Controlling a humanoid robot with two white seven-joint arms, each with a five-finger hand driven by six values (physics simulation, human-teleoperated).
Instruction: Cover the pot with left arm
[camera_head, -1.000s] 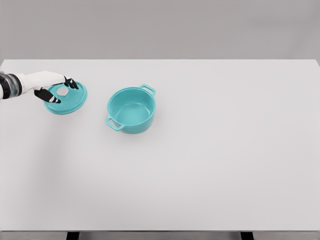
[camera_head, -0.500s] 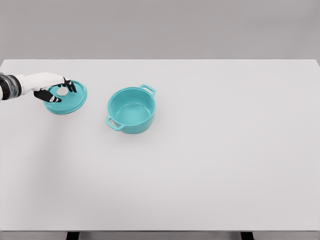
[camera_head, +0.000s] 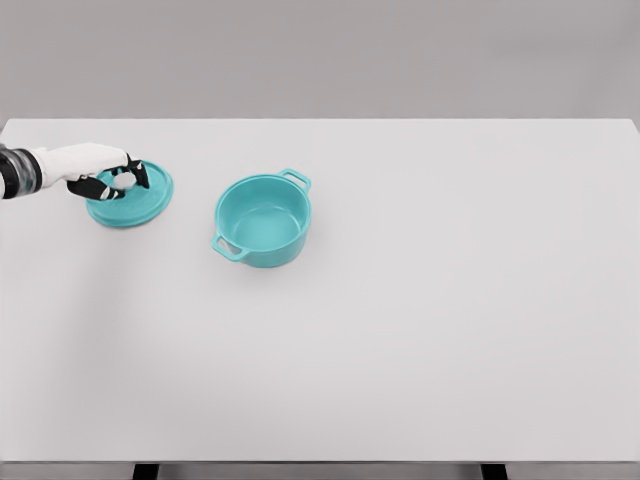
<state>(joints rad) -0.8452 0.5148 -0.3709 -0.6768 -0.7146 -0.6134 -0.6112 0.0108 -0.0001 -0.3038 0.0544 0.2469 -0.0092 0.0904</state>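
While its white arm reaches in from the left edge, the left hand curls its dark-tipped fingers around the pale knob of a teal lid at the upper left of the frame. Round, smooth and glossy, the lid looks rigid and probably fairly heavy and slippery; the knob seems the surest hold. Just to its right, apart from it, the matching two-handled pot stands open on the plain white table.
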